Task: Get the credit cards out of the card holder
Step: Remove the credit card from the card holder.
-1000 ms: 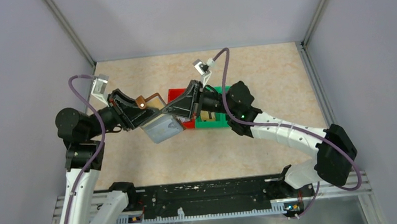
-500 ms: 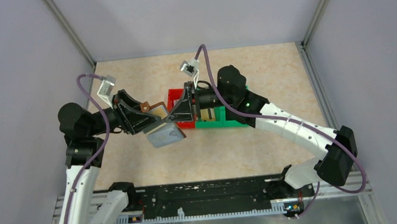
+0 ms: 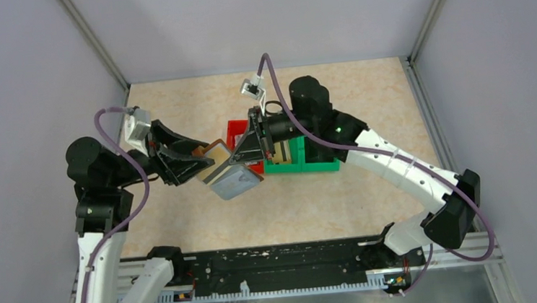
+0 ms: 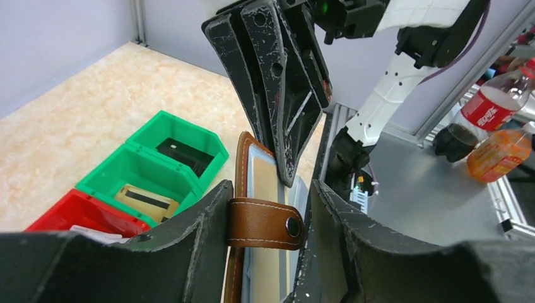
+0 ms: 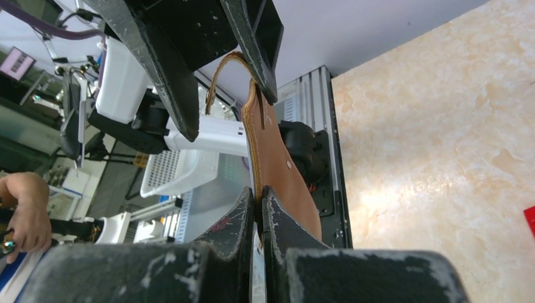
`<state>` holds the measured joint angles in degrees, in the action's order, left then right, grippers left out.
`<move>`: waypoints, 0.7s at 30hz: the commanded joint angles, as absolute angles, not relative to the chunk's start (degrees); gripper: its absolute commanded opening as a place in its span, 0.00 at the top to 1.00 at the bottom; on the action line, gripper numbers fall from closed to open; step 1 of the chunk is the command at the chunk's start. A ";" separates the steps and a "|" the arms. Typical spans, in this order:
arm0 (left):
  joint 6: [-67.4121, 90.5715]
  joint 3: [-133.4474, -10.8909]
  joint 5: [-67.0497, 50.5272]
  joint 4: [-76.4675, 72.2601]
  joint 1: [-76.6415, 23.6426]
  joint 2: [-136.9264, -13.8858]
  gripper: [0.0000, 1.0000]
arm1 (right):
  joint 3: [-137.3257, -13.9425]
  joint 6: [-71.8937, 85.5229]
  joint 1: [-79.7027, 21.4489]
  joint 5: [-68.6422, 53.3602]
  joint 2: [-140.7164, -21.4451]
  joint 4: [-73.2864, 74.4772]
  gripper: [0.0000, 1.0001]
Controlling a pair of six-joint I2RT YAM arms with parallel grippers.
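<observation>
From above, the right gripper point(image 3: 243, 156) is pinching the top edge of the holder point(image 3: 237, 184). The holder is hanging in the air in front of the red bin point(image 3: 237, 131), pale inside facing up. The left gripper point(image 3: 205, 158) is meeting it from the other side.

In the left wrist view, the left fingers point(image 4: 208, 246) are standing apart around the strap point(image 4: 265, 222); whether they are touching it I cannot tell. A tan card point(image 4: 262, 189) seems to be sitting in a pocket. A gold card point(image 4: 144, 200) and a dark card point(image 4: 180, 148) are lying in the green bins point(image 4: 158, 170).

In the right wrist view, the right jaws are pressing together on the brown leather.

The holder looks light and floppy, likely to swing from one pinch. The card looks stiff, thin and slick, so it is probably best pinched at its exposed edge and drawn along the pocket.
</observation>
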<state>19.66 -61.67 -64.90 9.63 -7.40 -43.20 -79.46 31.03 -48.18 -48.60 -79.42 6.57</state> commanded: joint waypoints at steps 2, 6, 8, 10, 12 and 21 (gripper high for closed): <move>4.73 -63.03 -69.12 21.61 -7.65 -43.91 0.45 | -85.92 25.14 -47.64 -50.70 -80.29 13.90 1.00; 0.61 -63.01 -74.44 30.00 -7.65 -45.65 0.42 | -87.69 23.11 -47.69 -51.17 -81.42 17.36 1.00; -3.42 -62.86 -75.93 33.07 -7.65 -45.52 0.40 | -88.58 22.17 -47.68 -51.07 -82.03 19.04 1.00; -8.15 -62.63 -76.32 36.22 -7.65 -44.71 0.39 | -89.34 21.66 -47.71 -51.22 -82.37 20.20 1.00; -12.74 -62.22 -77.09 39.23 -7.65 -43.95 0.38 | -89.94 21.11 -47.67 -51.55 -82.42 20.91 1.00; -19.00 -60.50 -71.45 41.22 -7.65 -43.18 0.45 | -92.04 19.18 -47.71 -53.02 -83.43 24.86 1.00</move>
